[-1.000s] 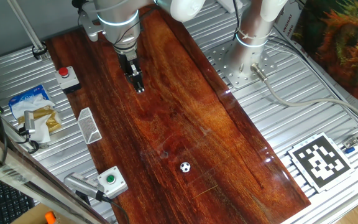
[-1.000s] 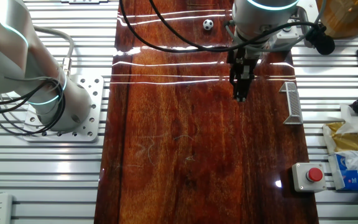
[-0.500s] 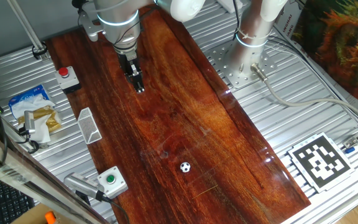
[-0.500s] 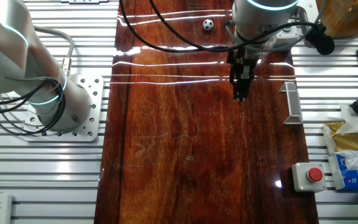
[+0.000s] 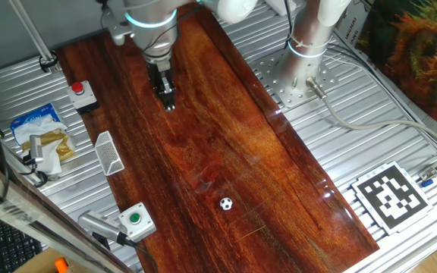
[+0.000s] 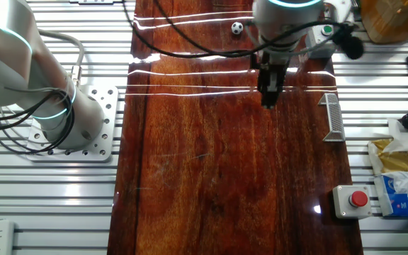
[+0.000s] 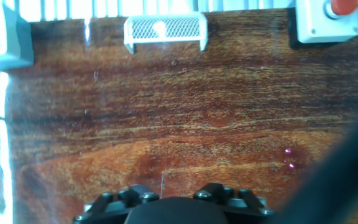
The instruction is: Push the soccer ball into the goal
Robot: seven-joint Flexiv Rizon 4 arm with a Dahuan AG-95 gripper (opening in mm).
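The soccer ball point(image 5: 226, 203), tiny and white with black patches, rests on the dark wooden board point(image 5: 226, 144) near one end; from the other side the ball point(image 6: 237, 27) lies near the board's top edge. The goal point(image 5: 108, 152), a small white mesh frame, stands at the board's side edge. It also shows in the other fixed view, the goal point(image 6: 333, 117), and at the top of the hand view, the goal point(image 7: 165, 30). My gripper point(image 5: 170, 105) hangs over the board far from the ball, fingers partly open, holding nothing. The hand view does not show the ball.
A grey box with a green button point(image 5: 136, 221) sits near the ball's end of the board. A box with a red button point(image 5: 80, 92) sits at the other end. Snack packets point(image 5: 42, 136) lie on the metal table. A tag marker point(image 5: 391, 196) lies beside the board.
My gripper has barely moved. The ball and the goal have not moved.
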